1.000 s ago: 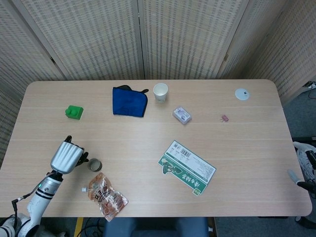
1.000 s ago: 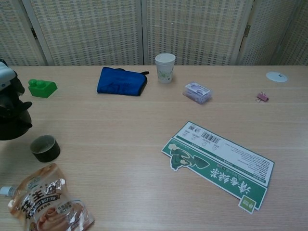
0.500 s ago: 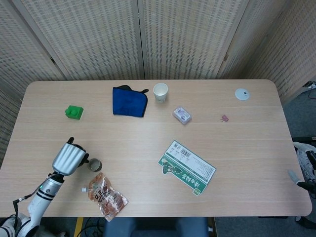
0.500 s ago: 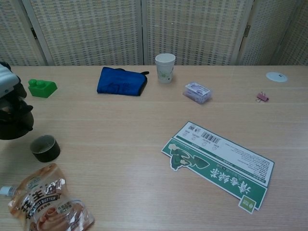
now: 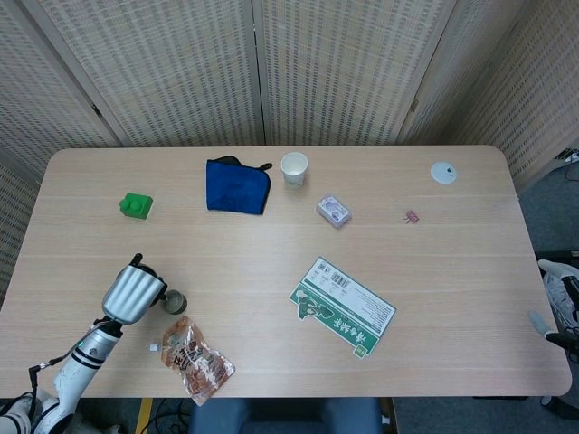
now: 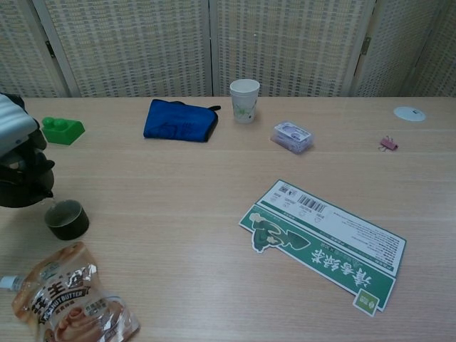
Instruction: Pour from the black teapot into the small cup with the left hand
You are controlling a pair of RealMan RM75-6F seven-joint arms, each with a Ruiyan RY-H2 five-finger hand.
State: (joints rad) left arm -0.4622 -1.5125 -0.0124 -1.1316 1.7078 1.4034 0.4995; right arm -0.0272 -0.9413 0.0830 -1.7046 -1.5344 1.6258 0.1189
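Observation:
My left hand (image 5: 134,292) (image 6: 14,132) grips the black teapot (image 6: 21,187) at the table's front left. In the head view the hand hides most of the pot. The pot is tipped to the right, with its spout just above the left rim of the small dark cup (image 6: 66,219) (image 5: 175,301). The cup stands upright on the table with a dark inside. Only a sliver of my right hand (image 5: 554,318) shows, off the table's right edge, too little to read its fingers.
A snack pouch (image 6: 70,299) lies just in front of the cup. Further back are a green block (image 6: 61,130), a blue cloth (image 6: 178,120) and a paper cup (image 6: 244,100). A green-and-white card (image 6: 324,242) lies centre right, with a small packet (image 6: 293,137) behind it.
My left hand has tipped the teapot. Its spout now hangs over the cup's rim instead of standing apart from it.

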